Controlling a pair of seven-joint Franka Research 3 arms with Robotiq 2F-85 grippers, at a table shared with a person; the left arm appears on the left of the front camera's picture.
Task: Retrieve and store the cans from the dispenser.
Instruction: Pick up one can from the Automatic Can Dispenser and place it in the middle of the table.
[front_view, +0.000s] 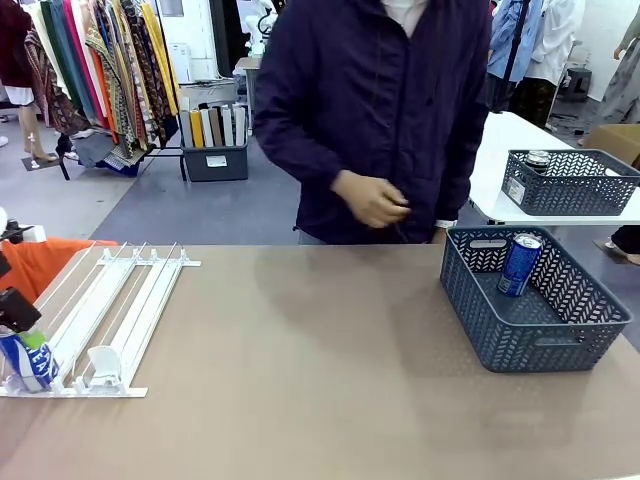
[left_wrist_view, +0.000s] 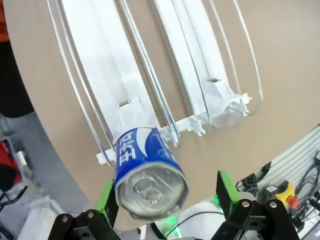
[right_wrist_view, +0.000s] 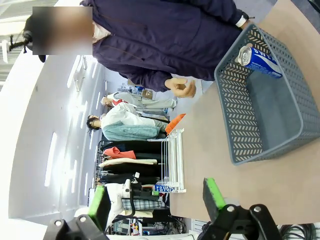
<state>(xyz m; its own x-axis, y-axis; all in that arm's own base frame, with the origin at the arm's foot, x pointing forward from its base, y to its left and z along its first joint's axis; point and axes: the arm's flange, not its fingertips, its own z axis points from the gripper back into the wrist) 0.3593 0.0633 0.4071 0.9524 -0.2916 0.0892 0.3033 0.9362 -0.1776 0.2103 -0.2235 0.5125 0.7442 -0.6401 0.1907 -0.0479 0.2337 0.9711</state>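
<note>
**Left gripper (left_wrist_view: 165, 197) spread wide around blue Pepsi can (left_wrist_view: 150, 175) at dispenser (left_wrist_view: 110, 75) end**

Front view: a brown table (front_view: 300, 400) carries the white dispenser (front_view: 110, 310) at left, with the blue Pepsi can (front_view: 28, 362) upright at its near end. At right, a grey lattice basket (front_view: 545, 345) holds a leaning blue can (front_view: 520, 264). A person (front_view: 380, 100) in a dark jacket stands across the table, with clothes racks (front_view: 100, 70) behind.

Left wrist view: the left gripper's green pads straddle the can's silver top, one just beside it and the other apart, gripping nothing.

Right wrist view: the right gripper (right_wrist_view: 155, 200) gapes empty over the table, with the basket (right_wrist_view: 240, 100) beyond.
</note>
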